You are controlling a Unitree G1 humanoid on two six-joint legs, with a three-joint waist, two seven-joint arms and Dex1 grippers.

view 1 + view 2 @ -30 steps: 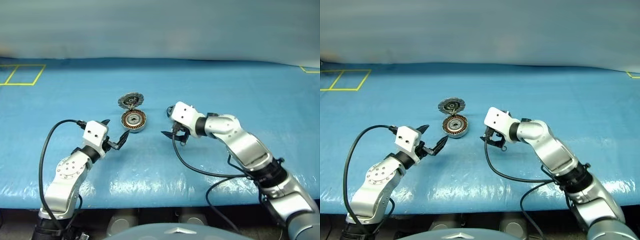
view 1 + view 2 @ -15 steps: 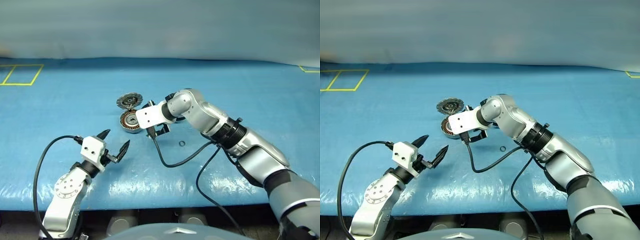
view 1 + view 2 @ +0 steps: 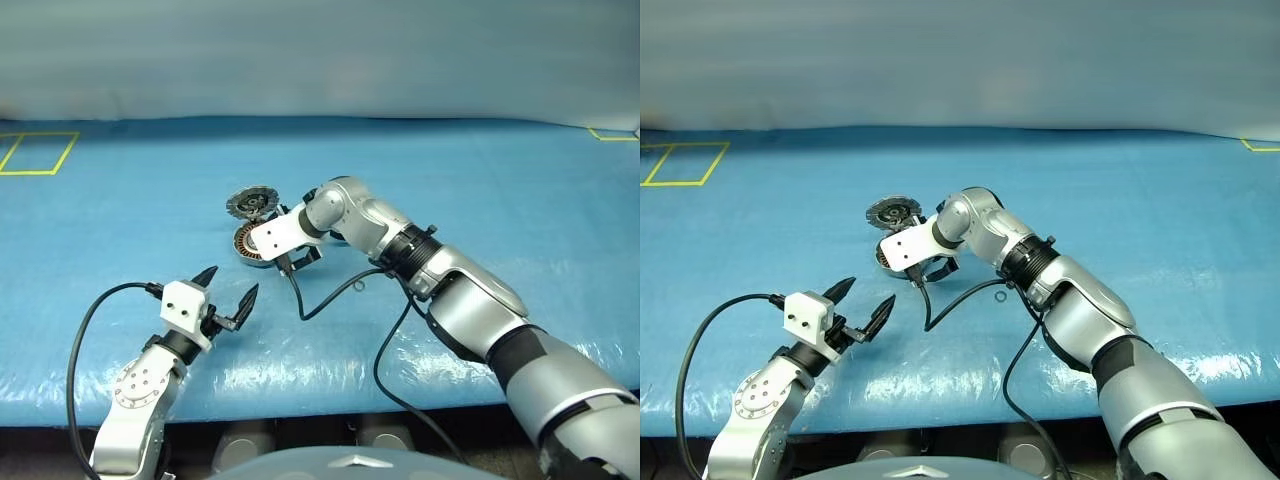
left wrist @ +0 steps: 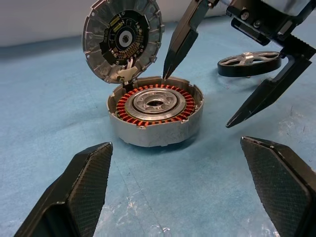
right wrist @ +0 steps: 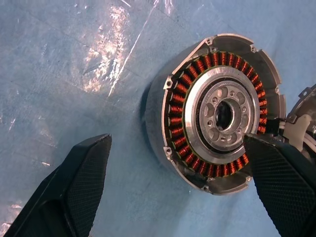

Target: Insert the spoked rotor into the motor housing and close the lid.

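Motor housing [image 4: 155,116] sits flat, windings up; lid [image 4: 123,39] upright.

A blue plastic sheet [image 3: 150,200] is covering the work surface from edge to edge and is reflecting overhead light in bright wrinkled patches along the near edge. Yellow tape outlines [image 3: 35,152] are lying at the far left corner, and another yellow tape mark [image 3: 612,133] is sitting at the far right corner. A plain grey-blue wall [image 3: 320,55] is rising behind the far edge.
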